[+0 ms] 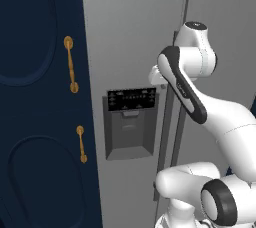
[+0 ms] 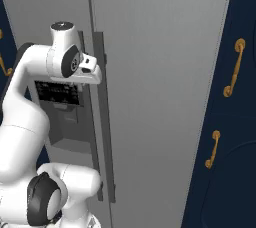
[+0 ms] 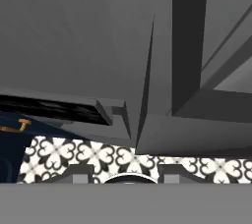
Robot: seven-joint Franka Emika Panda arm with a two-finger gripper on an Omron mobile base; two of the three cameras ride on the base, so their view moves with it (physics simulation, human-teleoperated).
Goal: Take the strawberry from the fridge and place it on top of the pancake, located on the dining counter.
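Note:
The fridge (image 1: 130, 32) (image 2: 160, 72) stands right in front of me, tall and light grey, with both doors closed. Its dark dispenser panel (image 1: 131, 122) (image 2: 60, 102) sits in the left door. My gripper (image 2: 94, 77) (image 3: 125, 179) is up against the top of the vertical door handles (image 2: 102, 122) (image 1: 162, 137) at the seam between the doors. In the hand view its two tips stand apart with only floor tiles between them, and the dark handle bar (image 3: 187, 46) lies beyond, ungripped. The strawberry, the pancake and the dining counter are out of view.
Navy cabinets (image 1: 40, 97) (image 2: 225, 147) with gold handles (image 1: 71, 64) (image 2: 235, 67) flank the fridge on both sides. Patterned black-and-white floor tiles (image 3: 98, 156) show below the doors. My white arm (image 1: 200, 102) bends close to the fridge front.

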